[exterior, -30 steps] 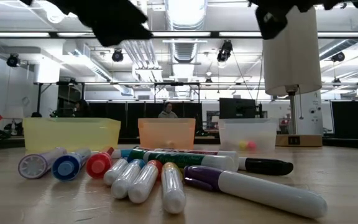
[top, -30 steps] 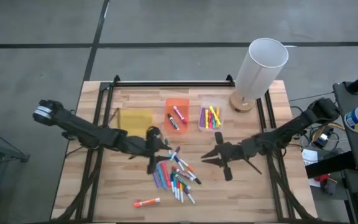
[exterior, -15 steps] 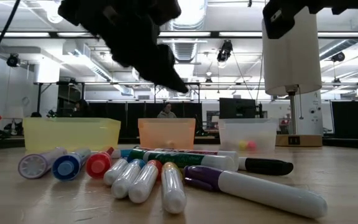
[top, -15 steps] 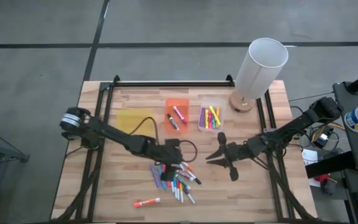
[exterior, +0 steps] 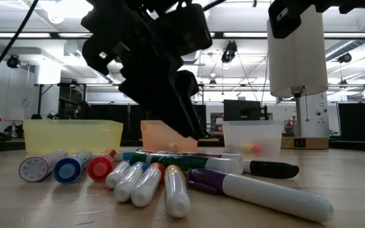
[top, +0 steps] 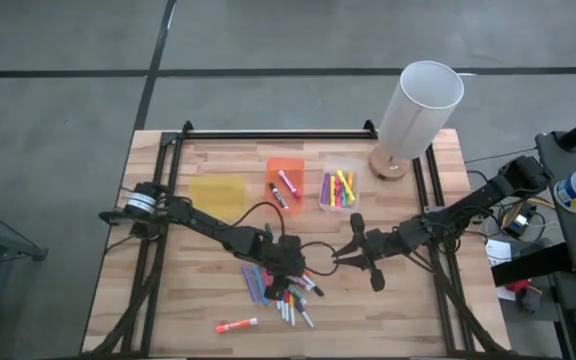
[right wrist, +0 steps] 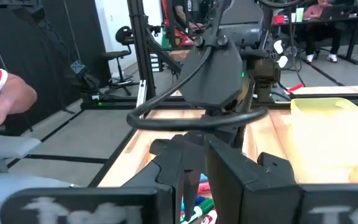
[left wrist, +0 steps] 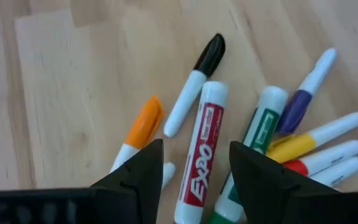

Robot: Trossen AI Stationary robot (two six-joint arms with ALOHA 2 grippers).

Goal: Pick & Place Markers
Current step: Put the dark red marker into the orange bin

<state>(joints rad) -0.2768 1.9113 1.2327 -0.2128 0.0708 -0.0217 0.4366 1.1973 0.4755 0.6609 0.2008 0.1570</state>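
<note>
The markers (top: 280, 288) were piled on the wooden table (top: 168, 310), in front of the orange bin (top: 284, 184). The left gripper (top: 290, 262) was positioned over the pile's far edge, fingers partly open and nothing held; a red-labelled marker (left wrist: 202, 154) was framed between them in the left wrist view. In the low view part of the orange bin was hidden behind that gripper. The right gripper (top: 342, 254) was held just right of the pile, fingers nearly closed; no held object could be made out. More markers were stored in the clear bin (top: 339, 189)
</note>
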